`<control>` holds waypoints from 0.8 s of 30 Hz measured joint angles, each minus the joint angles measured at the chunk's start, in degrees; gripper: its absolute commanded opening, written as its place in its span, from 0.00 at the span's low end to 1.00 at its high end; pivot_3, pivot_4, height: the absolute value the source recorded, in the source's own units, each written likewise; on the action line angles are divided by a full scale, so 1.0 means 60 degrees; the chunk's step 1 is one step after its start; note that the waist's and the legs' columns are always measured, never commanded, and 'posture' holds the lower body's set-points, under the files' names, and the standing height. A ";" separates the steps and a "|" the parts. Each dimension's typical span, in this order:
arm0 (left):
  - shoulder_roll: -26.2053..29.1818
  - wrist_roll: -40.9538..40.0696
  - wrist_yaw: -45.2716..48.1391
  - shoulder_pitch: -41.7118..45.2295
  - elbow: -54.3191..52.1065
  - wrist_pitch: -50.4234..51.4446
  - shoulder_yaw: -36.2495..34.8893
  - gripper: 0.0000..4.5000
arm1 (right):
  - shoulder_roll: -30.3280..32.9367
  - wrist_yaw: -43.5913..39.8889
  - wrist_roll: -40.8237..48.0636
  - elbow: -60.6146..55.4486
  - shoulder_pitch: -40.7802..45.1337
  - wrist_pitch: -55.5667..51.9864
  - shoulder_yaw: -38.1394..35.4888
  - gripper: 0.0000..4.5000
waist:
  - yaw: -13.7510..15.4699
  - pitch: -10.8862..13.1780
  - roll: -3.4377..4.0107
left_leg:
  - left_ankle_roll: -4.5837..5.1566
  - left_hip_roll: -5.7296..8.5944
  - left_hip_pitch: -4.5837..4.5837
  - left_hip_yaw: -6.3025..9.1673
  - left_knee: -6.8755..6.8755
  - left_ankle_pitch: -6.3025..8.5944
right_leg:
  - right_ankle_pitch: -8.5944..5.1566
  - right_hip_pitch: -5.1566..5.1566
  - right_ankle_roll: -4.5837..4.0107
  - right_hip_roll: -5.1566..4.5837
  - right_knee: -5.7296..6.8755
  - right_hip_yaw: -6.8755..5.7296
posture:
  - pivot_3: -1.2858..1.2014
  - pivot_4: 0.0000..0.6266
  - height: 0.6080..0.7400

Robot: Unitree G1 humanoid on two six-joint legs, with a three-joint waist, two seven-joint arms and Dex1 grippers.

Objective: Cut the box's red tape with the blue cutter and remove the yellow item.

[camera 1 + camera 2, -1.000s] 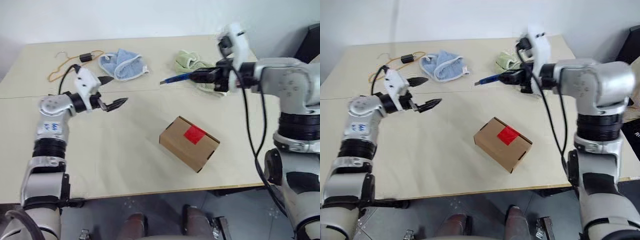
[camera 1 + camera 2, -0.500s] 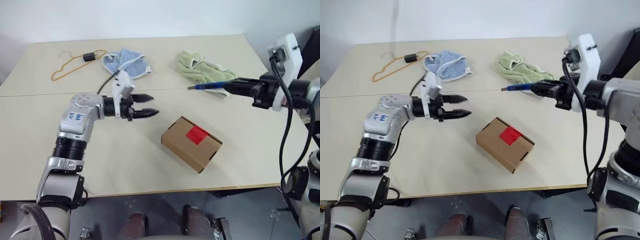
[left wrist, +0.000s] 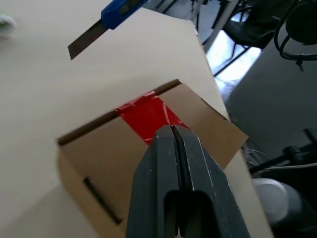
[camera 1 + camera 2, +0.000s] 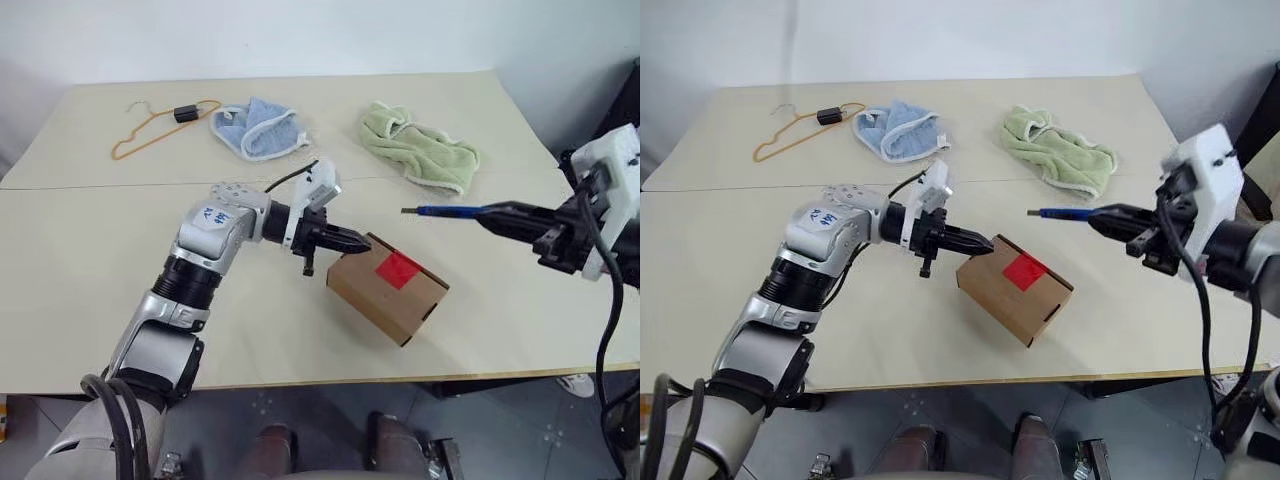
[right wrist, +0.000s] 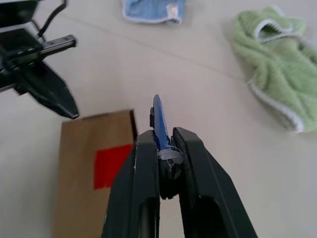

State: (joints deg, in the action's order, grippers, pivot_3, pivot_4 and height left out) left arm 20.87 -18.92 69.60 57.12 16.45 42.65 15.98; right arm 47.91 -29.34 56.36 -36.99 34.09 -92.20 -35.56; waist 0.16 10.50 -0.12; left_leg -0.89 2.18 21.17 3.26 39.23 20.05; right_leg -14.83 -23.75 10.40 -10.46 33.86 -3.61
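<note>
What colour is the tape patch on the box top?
Bright red; the red tape on the brown box shows best in the left wrist view.

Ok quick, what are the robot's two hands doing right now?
Left gripper: shut, holding nothing, its tip at the box.
Right gripper: shut on the blue cutter, held out above the table.
</note>
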 measured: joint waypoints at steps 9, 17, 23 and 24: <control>-0.0153 0.0208 0.0167 -0.0001 0.0108 0.0262 0.0611 0.00 | 0.0154 0.0983 0.1070 -0.0188 -0.0427 0.0000 -0.0095 0.03 | 0.0038 0.0001 -0.0003 | 0.0002 0.0001 0.0000 0.0000 0.0000 0.0000 | 0.0002 0.0001 -0.0001 -0.0001 -0.0003 0.0001 | 0.52 0.24 1.00; -0.0370 0.0742 -0.0007 -0.0007 0.0696 -0.0410 0.0890 0.00 | 0.0154 0.1419 0.1170 -0.0106 -0.0527 0.0056 0.0426 0.03 | 0.0168 0.0002 -0.0003 | 0.0003 0.0001 0.0000 -0.0001 0.0001 -0.0001 | 0.0002 0.0001 -0.0002 -0.0001 -0.0005 0.0001 | 0.52 0.24 1.00; -0.0492 0.0898 -0.0031 -0.0006 0.0767 -0.0631 0.0890 0.00 | 0.0154 0.1561 0.0994 0.0191 -0.0583 0.0405 0.1015 0.03 | 0.0198 0.0002 -0.0003 | 0.0005 0.0001 0.0000 -0.0001 0.0005 -0.0002 | 0.0007 0.0005 -0.0002 -0.0001 -0.0005 0.0001 | 0.52 0.24 1.00; -0.0494 0.0912 -0.0031 -0.0007 0.0768 -0.0645 0.0889 0.00 | 0.0154 0.1573 0.0969 0.0203 -0.0584 0.0434 0.1050 0.03 | 0.0203 0.0002 -0.0003 | 0.0006 0.0001 0.0000 -0.0001 0.0005 -0.0003 | 0.0007 0.0005 -0.0002 -0.0001 -0.0005 0.0001 | 0.52 0.24 1.00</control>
State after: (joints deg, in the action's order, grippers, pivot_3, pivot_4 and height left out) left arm 17.91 -13.44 69.42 57.08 21.06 38.78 21.31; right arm 48.84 -19.90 62.17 -35.77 30.59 -89.59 -29.26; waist 1.38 10.51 -0.14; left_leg -0.85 2.19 21.17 3.25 39.26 20.03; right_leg -14.79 -23.72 10.39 -10.46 33.83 -3.61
